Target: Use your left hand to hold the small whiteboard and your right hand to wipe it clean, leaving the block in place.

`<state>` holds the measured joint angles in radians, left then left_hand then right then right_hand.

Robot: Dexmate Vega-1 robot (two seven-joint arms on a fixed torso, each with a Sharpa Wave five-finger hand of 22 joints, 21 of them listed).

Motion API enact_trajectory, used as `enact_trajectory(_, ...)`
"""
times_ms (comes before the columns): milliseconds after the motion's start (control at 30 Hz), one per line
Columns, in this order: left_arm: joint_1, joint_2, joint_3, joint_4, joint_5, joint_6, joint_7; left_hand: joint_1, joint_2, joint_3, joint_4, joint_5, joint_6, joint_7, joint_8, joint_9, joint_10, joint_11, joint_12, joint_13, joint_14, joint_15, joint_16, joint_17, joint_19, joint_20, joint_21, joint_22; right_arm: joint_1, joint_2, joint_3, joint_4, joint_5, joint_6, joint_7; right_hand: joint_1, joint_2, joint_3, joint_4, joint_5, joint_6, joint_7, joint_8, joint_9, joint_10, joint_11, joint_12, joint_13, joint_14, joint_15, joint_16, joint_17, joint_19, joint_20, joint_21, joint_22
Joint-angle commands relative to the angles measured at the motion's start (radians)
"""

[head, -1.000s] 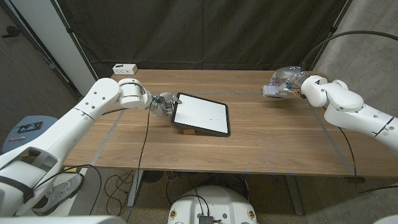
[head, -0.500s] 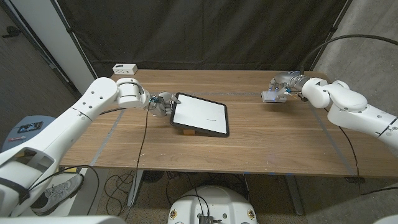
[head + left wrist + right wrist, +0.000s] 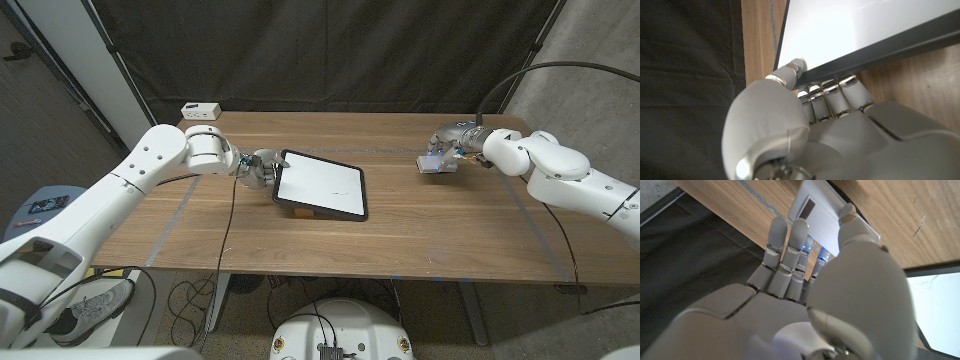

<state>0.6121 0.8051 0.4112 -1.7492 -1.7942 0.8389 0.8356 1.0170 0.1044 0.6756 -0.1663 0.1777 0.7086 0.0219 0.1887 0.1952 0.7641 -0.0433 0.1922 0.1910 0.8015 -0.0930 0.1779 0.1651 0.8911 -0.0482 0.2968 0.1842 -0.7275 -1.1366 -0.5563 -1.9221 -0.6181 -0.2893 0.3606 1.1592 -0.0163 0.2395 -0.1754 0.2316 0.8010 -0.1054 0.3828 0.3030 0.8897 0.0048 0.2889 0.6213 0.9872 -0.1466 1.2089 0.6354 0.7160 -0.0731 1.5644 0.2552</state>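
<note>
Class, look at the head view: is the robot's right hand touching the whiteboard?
No. The right hand is holding a small eraser well apart from the whiteboard, which the left hand grips at its edge.

Left arm reaches inward over table; left hand [image 3: 257,167] pinches dark-framed small whiteboard's [image 3: 322,183] edge, thumb on top, fingers [image 3: 832,97] beneath. Right arm bent inward; right hand [image 3: 443,157] holds flat white rectangular eraser [image 3: 816,215].
</note>
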Motion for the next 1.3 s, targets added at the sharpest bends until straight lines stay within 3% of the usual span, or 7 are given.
enact_trajectory(33, 0.012, 0.014, 0.003, -0.014, -0.018, -0.011, 0.007, -0.009, 0.0, -0.001, 0.004, 0.004, -0.004, 0.003, 0.0, 0.004, -0.007, 0.0, 0.002, 0.0, -0.005, -0.005, -0.001, 0.003, -0.001, -0.002, 0.005, 0.001, -0.003, 0.011, -0.003, 0.007, -0.008, 0.034, 0.033, 0.033, 0.057, 0.019, 0.019, 0.001, 0.168, -0.051, 0.013, 0.071, 0.116, -0.119, 0.002, 0.027, -0.005, -0.08, -0.002, 0.003, -0.002, -0.137, -0.001, 0.002)
enact_trajectory(1000, 0.035, 0.062, 0.005, -0.018, -0.048, -0.01, -0.005, -0.041, -0.004, -0.017, 0.019, 0.001, -0.043, -0.001, -0.009, 0.003, -0.056, -0.003, -0.01, 0.0, -0.033, 0.006, -0.004, 0.005, -0.026, 0.018, -0.006, 0.0, 0.006, 0.047, -0.038, 0.053, -0.031, 0.065, 0.078, 0.029, 0.057, 0.018, 0.019, -0.004, 0.169, -0.055, 0.017, 0.083, 0.112, -0.123, -0.004, 0.029, -0.009, -0.08, -0.01, 0.003, -0.008, -0.137, -0.001, -0.004)
enact_trajectory(1300, 0.03, 0.086, 0.004, -0.02, -0.048, 0.005, -0.024, -0.068, -0.007, -0.03, 0.027, 0.001, -0.083, -0.007, -0.015, 0.003, -0.091, 0.0, -0.013, 0.0, -0.066, 0.018, -0.009, 0.005, -0.056, 0.056, -0.02, -0.001, 0.01, 0.054, -0.047, 0.05, -0.043, 0.056, 0.092, 0.027, 0.057, 0.017, 0.02, -0.006, 0.168, -0.055, 0.016, 0.084, 0.105, -0.123, -0.009, 0.029, -0.015, -0.08, -0.017, -0.001, -0.009, -0.137, -0.003, -0.008)
